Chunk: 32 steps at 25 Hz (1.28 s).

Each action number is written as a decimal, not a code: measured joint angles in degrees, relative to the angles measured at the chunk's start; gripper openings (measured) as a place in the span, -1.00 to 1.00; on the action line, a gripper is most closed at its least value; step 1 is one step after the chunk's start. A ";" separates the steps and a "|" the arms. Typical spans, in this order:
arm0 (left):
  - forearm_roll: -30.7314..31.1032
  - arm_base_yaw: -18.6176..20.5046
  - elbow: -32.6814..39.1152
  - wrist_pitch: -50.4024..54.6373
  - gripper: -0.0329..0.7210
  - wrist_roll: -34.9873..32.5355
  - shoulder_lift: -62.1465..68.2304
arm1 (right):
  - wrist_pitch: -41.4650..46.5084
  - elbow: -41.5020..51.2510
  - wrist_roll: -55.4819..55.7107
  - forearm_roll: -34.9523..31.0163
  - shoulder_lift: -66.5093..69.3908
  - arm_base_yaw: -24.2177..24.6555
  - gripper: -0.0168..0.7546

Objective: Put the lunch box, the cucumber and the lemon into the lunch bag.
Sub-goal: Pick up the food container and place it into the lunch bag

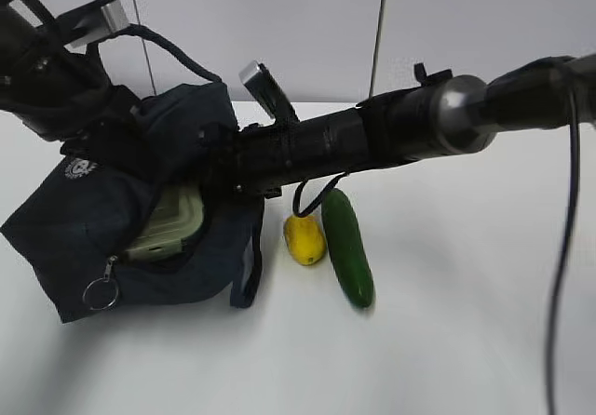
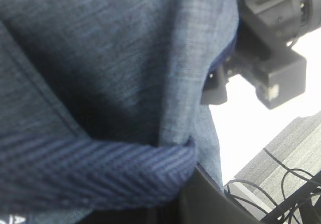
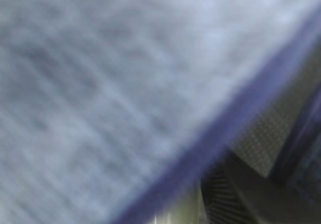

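Holding the mouth: the left hand [image 1: 140, 122] is clamped shut on the navy fabric of the lunch bag [image 1: 88, 220] at its top, near the table's far left; judged, this lifts the flap so the opening stays wide.
Reaching arm: the right hand [image 1: 219, 168] has crossed the middle and is buried in the bag's opening; its jaws stand about half apart, but whether they grip the box or merely rest by it cannot be told, since its own view shows only blurred fabric and a dark seam.
Lunch box: the lunch box [image 1: 168, 224] lies inside the bag, its sage-green lid and pale rim showing through the gap.
Bag look: dark navy, slumped and boxy, a silver ring pull [image 1: 101, 293] dangling at the front, a small white round logo [image 1: 81, 167] on the side.
Lemon: the lemon [image 1: 304, 238], bright yellow, sits on the table just right of the bag, mid-table.
Cucumber: the cucumber [image 1: 347, 246], long, dark green, lies just beside the lemon, on its right.
Progress: judged, one of three items is in.
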<state>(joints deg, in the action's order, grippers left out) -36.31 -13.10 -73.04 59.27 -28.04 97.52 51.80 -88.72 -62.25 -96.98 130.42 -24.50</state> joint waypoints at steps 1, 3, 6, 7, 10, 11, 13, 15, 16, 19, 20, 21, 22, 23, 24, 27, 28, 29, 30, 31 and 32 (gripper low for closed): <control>0.00 0.00 0.00 -0.08 -0.93 -0.21 0.17 | -0.09 0.00 -1.05 -1.29 0.41 -0.25 -0.04; 0.00 0.00 0.00 -0.08 -0.93 -0.24 0.29 | -0.88 -0.12 -2.65 -2.46 1.22 -0.78 -0.04; 0.00 0.00 0.00 -0.08 -0.93 -0.28 0.29 | -2.41 -0.25 -3.62 -3.26 1.86 -1.04 -0.04; 0.00 0.00 0.00 -0.08 -0.93 -0.28 0.29 | -2.66 -0.34 -3.74 -3.36 1.96 -1.15 -0.04; -0.36 0.00 0.00 -0.08 -0.93 -0.37 0.41 | -3.78 -0.58 -4.10 -3.55 1.98 -1.15 -0.04; -0.62 0.00 0.00 -0.08 -0.93 -0.37 0.65 | -4.37 -0.59 -4.21 -3.59 1.98 -1.15 -0.04; -0.89 0.00 0.00 -0.21 -0.93 -0.37 1.36 | -5.58 -0.59 -4.24 -3.68 1.98 -1.18 -0.04; -1.58 0.00 -0.03 -0.24 -0.93 -0.62 2.00 | -6.90 -0.59 -4.46 -3.68 2.01 -1.28 -0.04; -2.09 0.00 -0.14 -0.49 -0.93 -0.71 2.44 | -7.69 -0.59 -4.46 -3.68 2.01 -1.40 -0.04; -3.11 0.00 -0.14 -0.83 -0.93 -1.22 3.26 | -9.32 -0.59 -4.75 -3.57 2.01 -1.51 -0.04; -3.36 0.00 -0.14 -0.97 -0.93 -1.35 3.63 | -9.59 -0.59 -4.89 -3.57 2.01 -1.51 -0.04; -3.76 0.00 -0.14 -1.10 -0.93 -1.47 3.85 | -9.84 -0.59 -5.23 -3.57 2.11 -1.51 -0.04; -4.06 0.00 -0.14 -1.32 -0.93 -1.60 4.10 | -10.07 -0.59 -5.47 -3.57 2.10 -1.51 -0.04; -4.34 0.00 -0.14 -1.32 -0.93 -1.71 4.23 | -10.15 -0.59 -5.59 -3.57 2.24 -1.51 -0.04; -4.59 0.00 -0.14 -1.32 -0.93 -1.83 4.23 | -10.15 -0.59 -5.70 -3.57 2.39 -1.62 -0.04; -4.83 0.00 -0.14 -1.40 -0.93 -1.94 4.23 | -10.41 -0.59 -6.20 -3.87 3.02 -1.98 -0.04; -4.83 0.00 -0.14 -1.40 -0.93 -1.94 4.23 | -10.41 -0.70 -6.34 -4.16 3.30 -2.10 -0.04; -4.83 0.00 -0.14 -1.43 -0.93 -1.94 4.31 | -10.03 -0.70 -6.34 -4.44 3.85 -2.21 -0.04; -4.83 0.00 -0.14 -1.43 -0.93 -1.94 4.31 | -9.40 -0.70 -6.34 -4.46 4.55 -2.21 -0.04; -4.83 0.00 -0.14 -1.43 -0.93 -1.94 4.31 | -8.97 -0.70 -6.59 -4.60 5.09 -2.21 -0.04; -4.83 0.00 -0.14 -1.43 -0.93 -1.94 4.31 | -8.68 -0.70 -6.60 -4.82 5.50 -2.21 -0.04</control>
<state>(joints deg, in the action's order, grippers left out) -41.15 -13.10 -73.17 57.83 -29.98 101.83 43.12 -89.42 -68.86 -101.81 135.92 -26.70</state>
